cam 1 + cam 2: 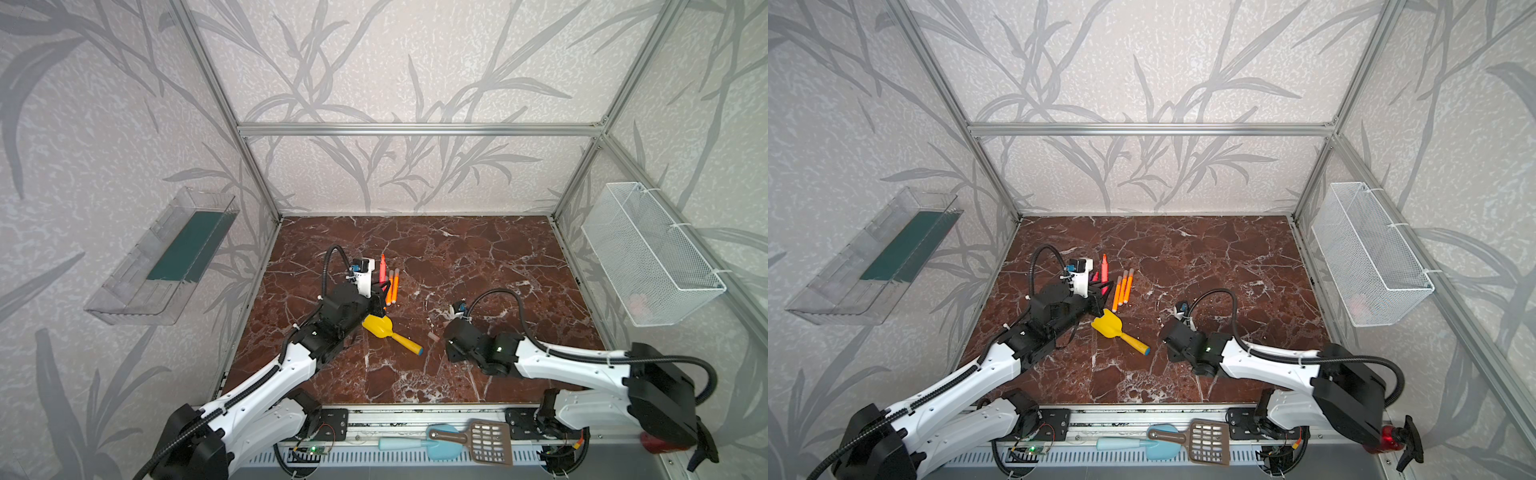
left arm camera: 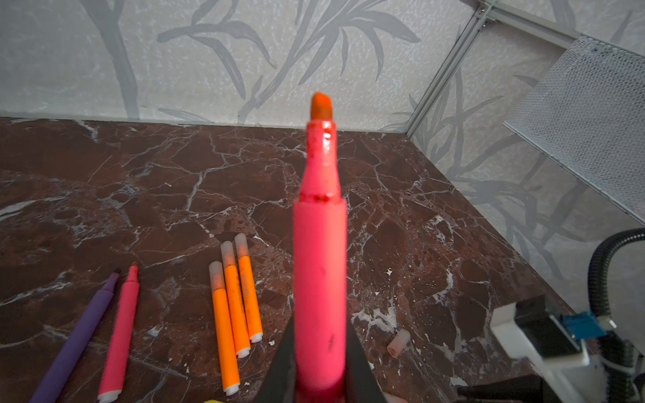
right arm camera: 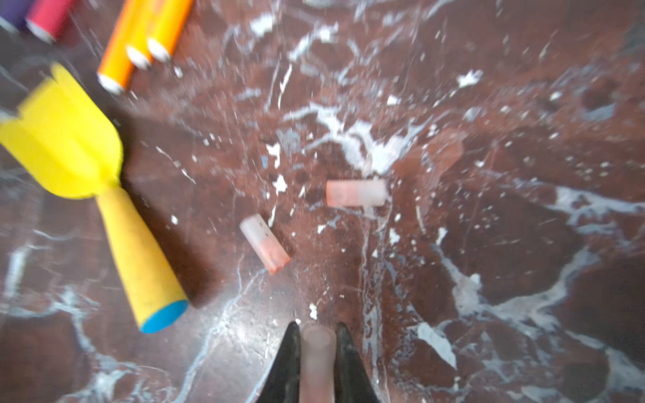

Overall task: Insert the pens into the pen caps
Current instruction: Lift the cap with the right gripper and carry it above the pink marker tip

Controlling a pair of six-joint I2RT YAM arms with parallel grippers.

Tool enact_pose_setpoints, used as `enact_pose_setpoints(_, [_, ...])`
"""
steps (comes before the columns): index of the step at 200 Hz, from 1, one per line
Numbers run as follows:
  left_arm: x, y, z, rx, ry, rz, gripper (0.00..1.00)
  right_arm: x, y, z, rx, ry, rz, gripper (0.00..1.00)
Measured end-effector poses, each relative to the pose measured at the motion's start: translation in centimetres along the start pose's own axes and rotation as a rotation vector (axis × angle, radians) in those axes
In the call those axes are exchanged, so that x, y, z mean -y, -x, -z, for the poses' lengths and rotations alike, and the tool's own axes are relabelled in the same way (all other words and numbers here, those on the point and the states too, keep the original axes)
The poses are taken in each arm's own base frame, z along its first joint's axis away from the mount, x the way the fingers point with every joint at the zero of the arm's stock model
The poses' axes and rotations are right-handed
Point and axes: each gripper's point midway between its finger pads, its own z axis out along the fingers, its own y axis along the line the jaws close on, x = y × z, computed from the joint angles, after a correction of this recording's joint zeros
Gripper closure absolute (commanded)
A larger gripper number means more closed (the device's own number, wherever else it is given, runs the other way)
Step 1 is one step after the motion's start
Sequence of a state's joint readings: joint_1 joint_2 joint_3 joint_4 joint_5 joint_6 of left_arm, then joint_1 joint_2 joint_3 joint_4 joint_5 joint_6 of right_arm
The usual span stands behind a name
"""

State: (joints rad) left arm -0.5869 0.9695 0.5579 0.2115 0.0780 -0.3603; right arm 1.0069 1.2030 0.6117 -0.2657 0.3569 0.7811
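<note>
Gripping a bare-tipped pink pen above the table, left gripper; right gripper clamped on one cap. Three orange pens lie capped — purple pen, second pink pen and two loose caps not yet joined.

No legible text, label, brand, number or sign. Faint marks along one orange pen are too small to read.
</note>
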Motion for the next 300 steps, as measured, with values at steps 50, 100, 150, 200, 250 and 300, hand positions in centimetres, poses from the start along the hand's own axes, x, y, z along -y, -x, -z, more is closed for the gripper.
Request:
enact_pose_setpoints(50, [4.4, -0.1, -0.2, -0.014, -0.233, -0.013, 1.00, 0.2, 7.7, 6.3, 0.291, 0.158, -0.140, 1.00])
enact_pose_setpoints(100, [7.3, -2.1, -0.3, -0.095, -0.394, -0.021, 1.00, -1.7, 13.9, 10.7, 0.526, 0.325, -0.221, 1.00])
enact_pose_setpoints(150, [8.3, -2.1, 0.1, -0.097, -0.450, -0.028, 1.00, -6.2, 20.8, 14.4, 0.663, 0.437, -0.168, 1.00])
enact_pose_setpoints(200, [8.8, -1.9, 0.4, -0.090, -0.475, -0.032, 1.00, -11.4, 24.1, 14.1, 0.690, 0.529, -0.018, 1.00])
enact_pose_setpoints(250, [9.1, -1.7, 0.5, -0.084, -0.491, -0.035, 1.00, -14.3, 22.8, 10.5, 0.612, 0.594, 0.092, 1.00])
enact_pose_setpoints(300, [9.2, -1.7, 0.5, -0.082, -0.491, -0.036, 1.00, -14.9, 23.1, 10.8, 0.629, 0.629, 0.096, 1.00])
